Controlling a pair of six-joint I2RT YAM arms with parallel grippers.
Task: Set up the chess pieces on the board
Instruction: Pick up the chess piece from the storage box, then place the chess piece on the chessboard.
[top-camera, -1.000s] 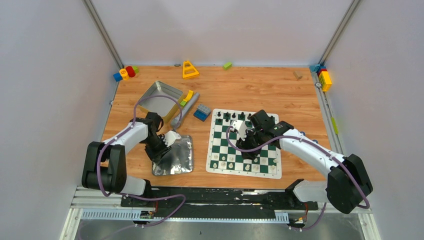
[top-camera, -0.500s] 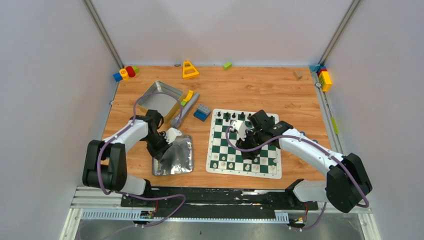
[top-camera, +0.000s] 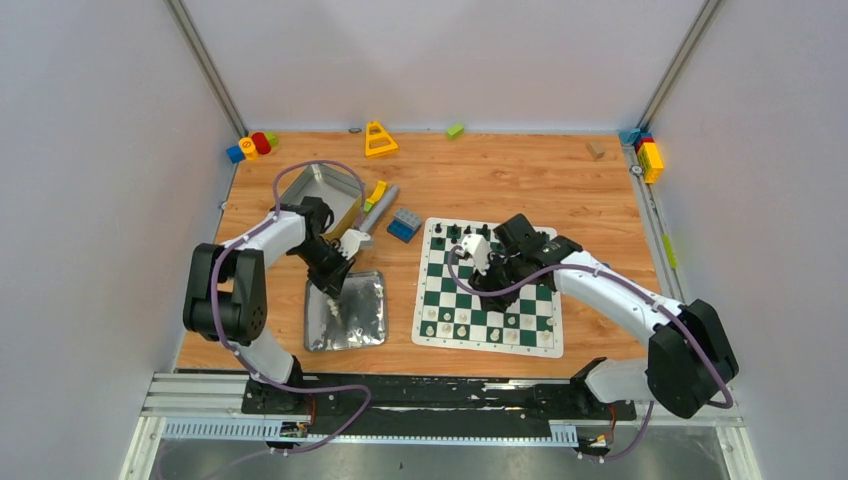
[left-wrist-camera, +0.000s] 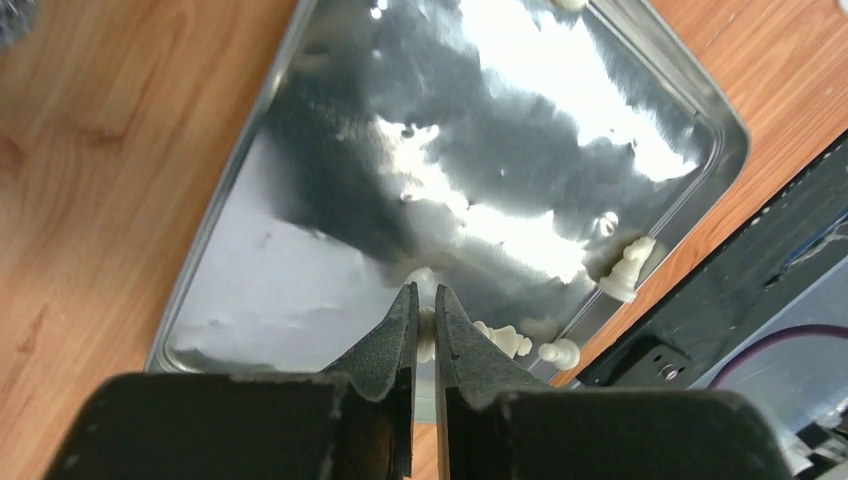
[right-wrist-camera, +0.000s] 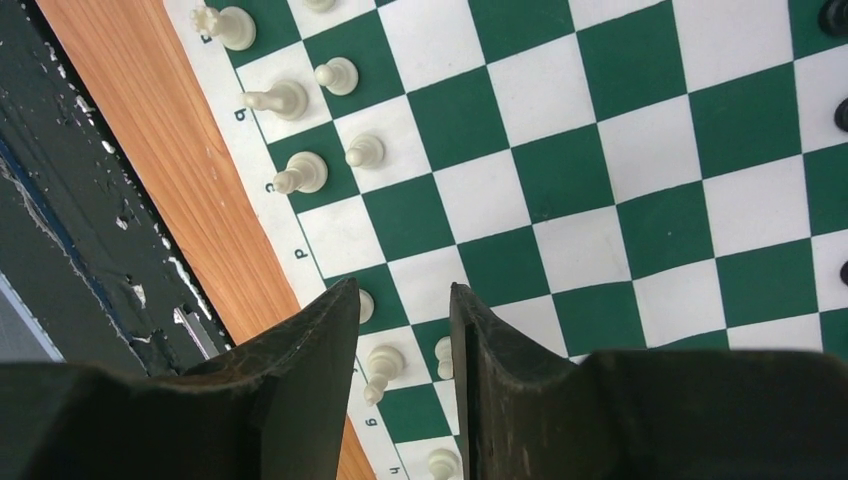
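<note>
A white chess piece is clamped in the left tool over the tray; the board lies to its right, under the right tool, whose jaws are apart.

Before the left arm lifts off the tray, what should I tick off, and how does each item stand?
1. Grip: the left gripper is shut on a cream piece: ok, the piece shows between its fingertips.
2. That piece is clear of the metal tray: cannot tell.
3. The loose cream pieces are apart from the grip: ok, they lie near the tray's rim.
4. The right gripper is empty: ok, jaws parted, nothing between them.
5. The right gripper is off the board: not ok, it hangs over the squares.
6. Free squares on white's side: ok, those by the letter d are bare.
</note>
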